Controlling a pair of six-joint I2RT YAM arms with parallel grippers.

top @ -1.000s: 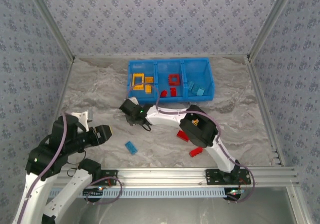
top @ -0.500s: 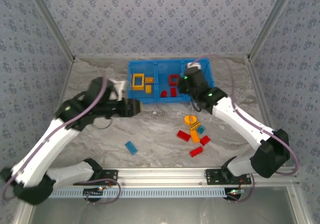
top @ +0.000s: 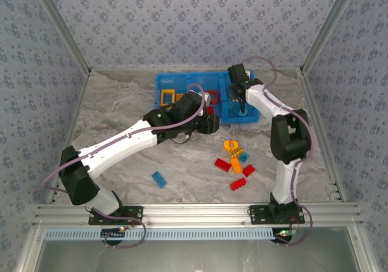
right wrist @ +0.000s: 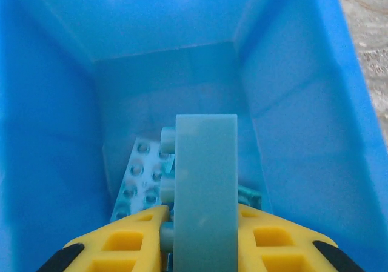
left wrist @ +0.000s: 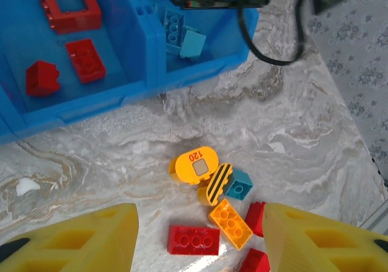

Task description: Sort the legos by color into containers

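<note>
On your left, the left gripper [left wrist: 199, 218] hangs released, its yellow plastic fingers [left wrist: 91, 242] spread with nothing between them. It is above the marbled grey table [left wrist: 303, 132], just in front of the bright blue rectangular plastic bin [top: 182, 74]. Low on the table, well apart from the other pieces, you have one flat light blue brick [top: 159, 179].

In the bin, the left compartment [top: 173, 82] holds a yellow open frame [top: 168, 95]. The middle compartment [left wrist: 115, 17] holds a red open frame [left wrist: 66, 5], a red studded brick [left wrist: 85, 60] and a red sloped brick [left wrist: 41, 78]. The right compartment [right wrist: 291, 102] holds two light blue bricks [left wrist: 173, 26] that touch each other.

Further right on the table lies a cluster. An orange rounded tile [left wrist: 195, 165] has a grey square in its middle and "120" printed in red. It touches a curved piece with black and yellow stripes [left wrist: 218, 183]. Just beside that are a small teal brick [left wrist: 237, 186], an orange rectangular brick [left wrist: 230, 223], a red rectangular brick [left wrist: 194, 240] and two more red bricks [left wrist: 257, 217] at the edge of the wrist view.

On your right, the right gripper [right wrist: 203, 242] is clenched on a pale blue studded brick [right wrist: 205, 175]. The brick is held on edge over the floor of the right compartment, above a light blue studded plate [right wrist: 136, 184] lying there.
</note>
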